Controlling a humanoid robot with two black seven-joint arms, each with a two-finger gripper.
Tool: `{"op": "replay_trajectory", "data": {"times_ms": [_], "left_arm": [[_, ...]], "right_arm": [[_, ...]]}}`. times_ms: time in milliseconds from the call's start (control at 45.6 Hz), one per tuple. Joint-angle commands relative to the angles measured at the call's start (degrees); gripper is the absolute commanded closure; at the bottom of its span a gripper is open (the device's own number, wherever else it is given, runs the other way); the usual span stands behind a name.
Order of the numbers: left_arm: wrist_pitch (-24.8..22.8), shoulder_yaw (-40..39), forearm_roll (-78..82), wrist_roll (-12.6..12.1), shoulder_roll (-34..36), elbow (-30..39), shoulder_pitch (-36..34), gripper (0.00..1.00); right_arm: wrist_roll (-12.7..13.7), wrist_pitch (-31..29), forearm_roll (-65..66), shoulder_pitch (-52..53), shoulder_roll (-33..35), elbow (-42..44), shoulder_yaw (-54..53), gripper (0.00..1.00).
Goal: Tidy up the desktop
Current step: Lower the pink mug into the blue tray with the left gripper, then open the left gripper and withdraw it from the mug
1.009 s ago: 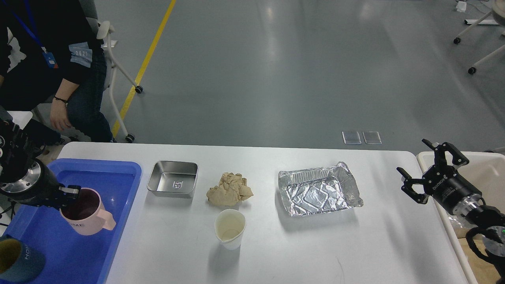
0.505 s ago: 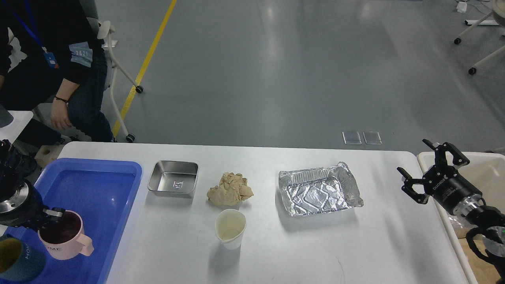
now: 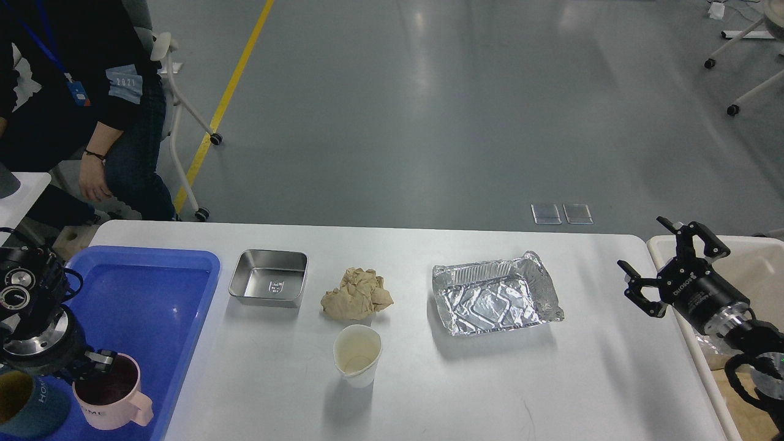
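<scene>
The white desktop (image 3: pixel 490 392) carries a steel tray (image 3: pixel 268 286), a crumpled brown paper (image 3: pixel 357 294), a white paper cup (image 3: pixel 358 354) and a creased foil tray (image 3: pixel 495 300). At the far left a blue tray (image 3: pixel 153 288) holds a pink mug (image 3: pixel 113 399) in its near corner. My left gripper (image 3: pixel 98 360) is shut on the mug's rim. A teal mug (image 3: pixel 24 404) stands just left of the pink one. My right gripper (image 3: pixel 649 251) hovers open over the desktop's right edge, holding nothing.
A cream bin (image 3: pixel 756 263) stands beyond the desktop's right edge, under my right arm. A seated person (image 3: pixel 79 104) and a wheeled chair are at the back left. Grey floor lies behind the table.
My left gripper has carried the pink mug from the middle of the blue tray toward its near edge, beside the teal mug. The right arm has not moved.
</scene>
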State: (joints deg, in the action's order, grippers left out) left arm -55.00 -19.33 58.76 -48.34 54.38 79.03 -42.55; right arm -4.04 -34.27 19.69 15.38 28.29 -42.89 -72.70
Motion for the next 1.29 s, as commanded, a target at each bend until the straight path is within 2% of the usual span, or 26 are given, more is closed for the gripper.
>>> {"op": "replay_trajectory", "data": {"times_ms": [0, 219, 790, 1031, 1141, 1273], "left_arm": [[0.0, -0.1, 0.7, 0.0, -0.8, 0.0, 0.5, 1.0], [0.0, -0.7, 0.6, 0.0, -0.2, 0.0, 0.4, 1.0], [0.0, -2.6, 0.0, 0.1, 0.1, 0.2, -0.4, 0.72], [0.0, -8.2, -0.1, 0.1, 0.2, 0.2, -0.9, 0.53], [0.0, -14.1, -0.8, 0.1, 0.0, -0.1, -1.3, 0.32], [0.0, -22.6, -2.2, 0.1, -0.5, -0.9, -1.0, 0.14]], "right_arm": [[0.0, 0.0, 0.0, -0.1, 0.0, 0.0, -0.1, 0.0], [0.0, 0.0, 0.0, 0.0, -0.1, -0.1, -0.1, 0.0], [0.0, 0.1, 0.0, -0.1, 0.0, -0.3, -0.2, 0.0], [0.0, 0.1, 0.0, 0.0, -0.1, -0.4, -0.2, 0.0], [0.0, 0.1, 0.0, 0.1, 0.0, -0.3, -0.2, 0.0], [0.1, 0.1, 0.0, 0.1, 0.0, -0.4, -0.2, 0.0]]}}
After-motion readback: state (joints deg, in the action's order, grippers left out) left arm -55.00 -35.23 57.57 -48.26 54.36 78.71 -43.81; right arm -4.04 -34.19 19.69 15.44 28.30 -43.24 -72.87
